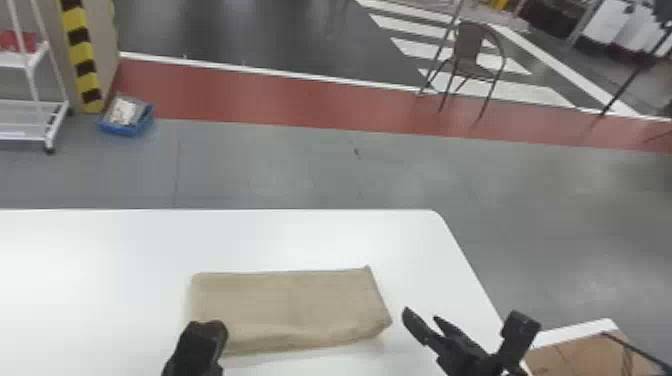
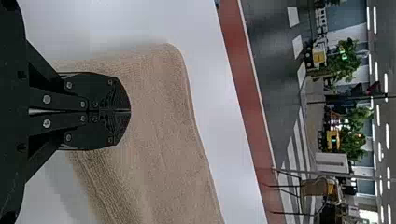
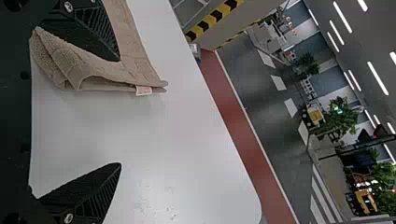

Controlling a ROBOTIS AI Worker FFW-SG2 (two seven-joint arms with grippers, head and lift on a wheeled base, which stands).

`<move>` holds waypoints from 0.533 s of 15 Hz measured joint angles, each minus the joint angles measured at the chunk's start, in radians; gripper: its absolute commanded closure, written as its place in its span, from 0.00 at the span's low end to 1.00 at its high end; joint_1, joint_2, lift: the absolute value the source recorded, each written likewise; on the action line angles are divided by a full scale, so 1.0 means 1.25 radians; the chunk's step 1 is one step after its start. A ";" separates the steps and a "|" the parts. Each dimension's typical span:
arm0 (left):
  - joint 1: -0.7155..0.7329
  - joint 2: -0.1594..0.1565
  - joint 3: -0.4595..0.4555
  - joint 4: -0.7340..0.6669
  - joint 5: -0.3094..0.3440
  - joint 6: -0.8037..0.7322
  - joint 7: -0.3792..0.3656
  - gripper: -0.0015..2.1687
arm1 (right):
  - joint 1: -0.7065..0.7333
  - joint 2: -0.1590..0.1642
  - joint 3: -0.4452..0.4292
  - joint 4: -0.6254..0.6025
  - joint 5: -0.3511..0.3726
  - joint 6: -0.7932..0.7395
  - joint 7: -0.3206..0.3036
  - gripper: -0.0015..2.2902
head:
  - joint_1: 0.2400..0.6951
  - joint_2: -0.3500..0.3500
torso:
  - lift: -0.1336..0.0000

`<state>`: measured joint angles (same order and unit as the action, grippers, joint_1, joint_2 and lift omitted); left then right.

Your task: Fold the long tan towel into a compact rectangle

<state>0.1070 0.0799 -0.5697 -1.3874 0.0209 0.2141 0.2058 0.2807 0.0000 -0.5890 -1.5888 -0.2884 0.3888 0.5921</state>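
Observation:
The tan towel [image 1: 295, 307] lies folded flat as a wide rectangle on the white table [image 1: 100, 280], its front right corner slightly puffed. Over its front left corner is my left gripper [image 1: 207, 330]. In the left wrist view, that gripper [image 2: 130, 111] is shut with no cloth between its fingertips, the towel [image 2: 154, 116] beneath. My right gripper [image 1: 463, 316] stands open just right of the towel. In the right wrist view, the gripper [image 3: 120, 112] has one finger by the layered end of the towel [image 3: 135, 58], near a small white tag, and the other over bare tabletop.
The table's right edge slants past the right gripper. An open cardboard box [image 1: 585, 355] sits beyond that edge at the lower right. On the floor farther off are a chair [image 1: 472, 52], a blue bin [image 1: 125, 117] and a white rack [image 1: 32, 105].

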 measured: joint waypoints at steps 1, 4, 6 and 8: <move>0.000 0.001 0.007 0.003 0.000 0.000 0.000 0.87 | 0.000 0.000 0.002 -0.001 0.000 0.000 -0.001 0.04 | 1.00 0.00 | 1.00; 0.001 0.003 0.021 0.008 -0.007 0.001 0.000 0.87 | 0.000 0.000 0.007 -0.003 0.000 0.000 -0.003 0.04 | 1.00 0.00 | 1.00; 0.003 0.004 0.033 0.009 -0.014 0.002 0.001 0.87 | 0.000 0.000 0.010 -0.004 0.000 0.001 -0.004 0.04 | 1.00 0.00 | 1.00; 0.007 0.004 0.046 0.009 -0.020 0.002 0.001 0.87 | 0.000 0.000 0.015 -0.005 0.000 0.004 -0.004 0.04 | 1.00 0.00 | 1.00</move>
<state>0.1154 0.0847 -0.5125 -1.3760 -0.0037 0.2171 0.2071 0.2807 0.0000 -0.5705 -1.5952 -0.2884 0.3937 0.5868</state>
